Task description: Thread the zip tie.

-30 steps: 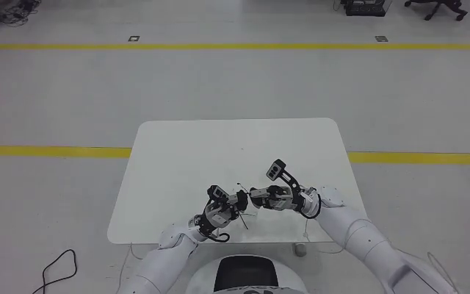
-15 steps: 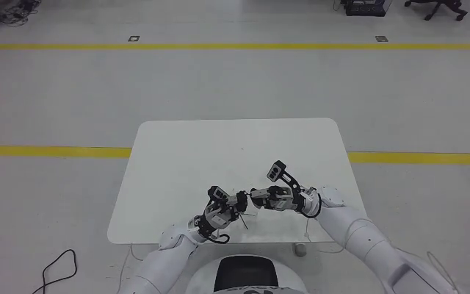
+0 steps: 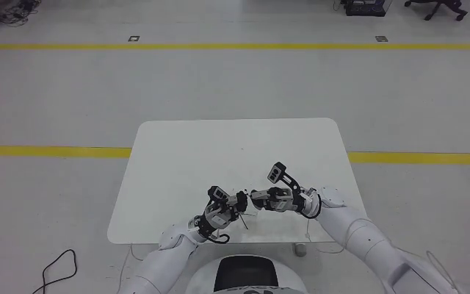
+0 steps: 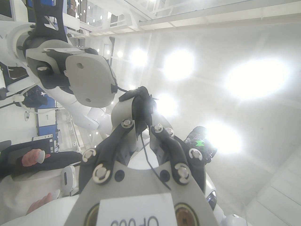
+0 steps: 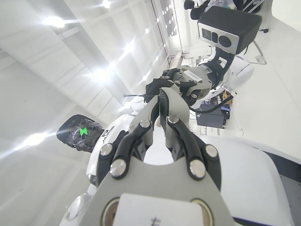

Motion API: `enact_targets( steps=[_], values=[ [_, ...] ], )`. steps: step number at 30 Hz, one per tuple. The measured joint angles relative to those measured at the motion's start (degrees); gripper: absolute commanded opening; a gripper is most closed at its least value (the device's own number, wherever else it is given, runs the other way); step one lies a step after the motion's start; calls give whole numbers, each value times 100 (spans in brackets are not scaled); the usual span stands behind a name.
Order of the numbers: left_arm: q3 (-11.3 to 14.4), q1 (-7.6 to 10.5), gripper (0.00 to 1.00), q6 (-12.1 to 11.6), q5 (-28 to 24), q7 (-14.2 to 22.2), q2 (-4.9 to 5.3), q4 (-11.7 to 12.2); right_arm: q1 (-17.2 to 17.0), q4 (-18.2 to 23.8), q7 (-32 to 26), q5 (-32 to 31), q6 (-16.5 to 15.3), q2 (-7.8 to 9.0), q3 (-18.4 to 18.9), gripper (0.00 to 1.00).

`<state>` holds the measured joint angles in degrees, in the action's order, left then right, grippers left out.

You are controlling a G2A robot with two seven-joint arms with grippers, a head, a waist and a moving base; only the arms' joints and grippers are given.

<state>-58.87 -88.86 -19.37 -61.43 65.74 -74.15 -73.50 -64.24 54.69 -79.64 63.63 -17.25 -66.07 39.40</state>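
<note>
Top view first: both arms meet over the near edge of the white rounded table. The left gripper and right gripper are nearly tip to tip, and the thin black plastic zip tie shows as a slanted line between them. Left wrist cam: the left gripper is pinched narrow on the zip tie. The strap runs back from the black pads across the palm, and a short bit sticks out past the tips. Right wrist cam: the right gripper has its ribbed pads pressed flat together. The zip tie juts out sideways just beside those tips, and honestly I can't tell if the pads actually catch it. The left gripper sits just behind.
</note>
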Motion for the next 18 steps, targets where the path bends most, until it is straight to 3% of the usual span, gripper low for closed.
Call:
enact_targets(
  steps=[18],
  values=[
    [0,0,0,0,0,0,0,0,32,-161,0,-92,-8,-35,-15,0]
  ],
)
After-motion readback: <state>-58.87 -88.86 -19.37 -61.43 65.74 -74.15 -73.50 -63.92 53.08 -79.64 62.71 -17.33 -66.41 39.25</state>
